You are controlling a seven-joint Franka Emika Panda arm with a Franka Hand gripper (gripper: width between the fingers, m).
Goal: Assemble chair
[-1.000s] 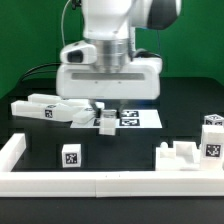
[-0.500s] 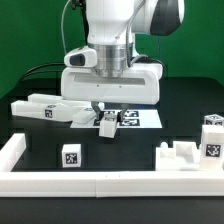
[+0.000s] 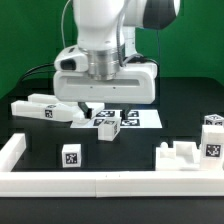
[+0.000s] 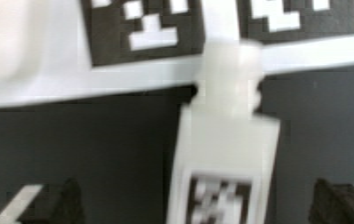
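Note:
A small white chair bar (image 3: 107, 127) with a black-and-white tag lies on the black table, one end at the marker board (image 3: 143, 118). My gripper (image 3: 103, 108) hangs just above it, open. In the wrist view the bar (image 4: 222, 140) runs down the middle, its narrow end reaching onto the marker board (image 4: 49, 80). The dark fingertips (image 4: 39, 205) stand far out on either side and touch nothing. Other chair parts lie around: long white pieces (image 3: 42, 108) at the exterior view's left, and a tagged cube (image 3: 71, 156) in front.
A stepped white part (image 3: 178, 155) and a tagged block (image 3: 212, 140) sit at the exterior view's right. The long white border rail (image 3: 100, 182) runs along the front and turns up at the left corner (image 3: 12, 150). A green backdrop stands behind.
The jaws have opened and let go of the tagged bar, which now lies on the table. The hand has come down and shifted slightly toward the exterior view's left.

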